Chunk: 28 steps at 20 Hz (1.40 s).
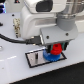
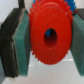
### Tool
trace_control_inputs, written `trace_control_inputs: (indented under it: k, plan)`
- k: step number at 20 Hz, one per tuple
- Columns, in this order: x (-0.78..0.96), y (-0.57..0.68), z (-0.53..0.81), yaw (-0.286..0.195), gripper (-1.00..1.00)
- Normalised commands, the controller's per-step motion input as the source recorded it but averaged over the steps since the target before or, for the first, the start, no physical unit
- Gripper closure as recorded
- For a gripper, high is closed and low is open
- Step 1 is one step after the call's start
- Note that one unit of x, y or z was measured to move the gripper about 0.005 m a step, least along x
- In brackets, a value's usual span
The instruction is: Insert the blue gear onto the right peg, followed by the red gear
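We log the white Franka arm bent low over the work surface, its gripper [image 1: 56, 46] pointing down. In the exterior view the small, chunky bright-red toothed gear [image 1: 56, 48] sits between the dark fingers — directly above the wide, flat bright-blue gear [image 1: 52, 56]. The blue gear lies at the exterior view's right end of the grey rectangular plate with the black border [image 1: 35, 57]. We cannot tell whether the red gear touches the blue one or hangs just over it. The right peg is hidden under the gears.

In the wrist view the red gear [image 2: 49, 34] fills the frame, clamped between two teal pads [image 2: 21, 42] on dark finger bodies; the jaws are closed on its toothed rim at opposite sides. Blue shows through its centre hole, and blue teeth [image 2: 40, 4] edge out behind the rim.

Surface: a glossy white tabletop [image 1: 15, 72], bare around the plate from 6 to 9 o'clock. A black cable [image 1: 12, 39] curves in toward the wrist from 9 o'clock. The background is blurred — dark at the lower right edge.
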Motion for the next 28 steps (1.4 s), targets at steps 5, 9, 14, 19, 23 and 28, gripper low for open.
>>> trace_control_inputs:
  k: [5, 9, 14, 19, 23, 28]
  plan:
    - [-0.06, 0.04, 0.33, 0.0, 1.0]
    - [0.16, 0.0, 0.32, 0.0, 1.0]
    - [0.08, -0.02, -0.16, 0.0, 1.0]
    - [0.03, -0.01, -0.32, 0.0, 1.0]
    - [-0.01, 0.0, -0.57, 0.0, 1.0]
    - [-0.09, -0.02, -0.25, 0.0, 1.0]
